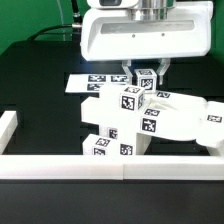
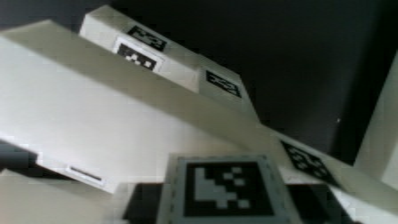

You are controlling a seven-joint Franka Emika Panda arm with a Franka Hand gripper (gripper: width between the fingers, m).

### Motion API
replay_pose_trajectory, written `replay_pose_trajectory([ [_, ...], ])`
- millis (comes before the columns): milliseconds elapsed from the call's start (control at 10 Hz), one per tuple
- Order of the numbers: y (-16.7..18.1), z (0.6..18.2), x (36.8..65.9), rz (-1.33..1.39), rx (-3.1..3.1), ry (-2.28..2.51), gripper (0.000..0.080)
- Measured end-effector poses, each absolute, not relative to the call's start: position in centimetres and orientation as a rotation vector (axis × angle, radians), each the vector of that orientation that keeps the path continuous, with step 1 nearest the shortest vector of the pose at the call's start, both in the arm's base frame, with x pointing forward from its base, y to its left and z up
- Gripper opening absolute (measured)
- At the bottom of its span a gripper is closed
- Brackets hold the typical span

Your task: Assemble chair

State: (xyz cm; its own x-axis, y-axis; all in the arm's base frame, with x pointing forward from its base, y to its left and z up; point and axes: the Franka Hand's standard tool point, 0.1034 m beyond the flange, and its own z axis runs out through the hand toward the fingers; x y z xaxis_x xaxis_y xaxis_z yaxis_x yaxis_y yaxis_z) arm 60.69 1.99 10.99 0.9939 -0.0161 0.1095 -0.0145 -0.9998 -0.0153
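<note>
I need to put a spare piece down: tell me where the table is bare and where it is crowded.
Bare: the dark table on the exterior view's left, between the side rail and the chair pieces. Crowded: the middle and right, where the gripper is shut on a tagged block above the pile, with the marker board behind.

The flat black matte table [image 1: 30,85] carries the small matte-white blocky plastic chair [image 1: 125,125] with its square black-and-white tags; behind it lies the thin flat white marker board [image 1: 85,83]. Long low white border rails [image 1: 60,166] edge the front and the exterior view's left side.
</note>
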Motion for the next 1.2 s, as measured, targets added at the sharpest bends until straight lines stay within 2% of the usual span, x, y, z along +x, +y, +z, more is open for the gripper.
replay_pose_trajectory([
  [1200,2.38,10.99,60.70,-0.141,-2.807,1.238,0.0271],
])
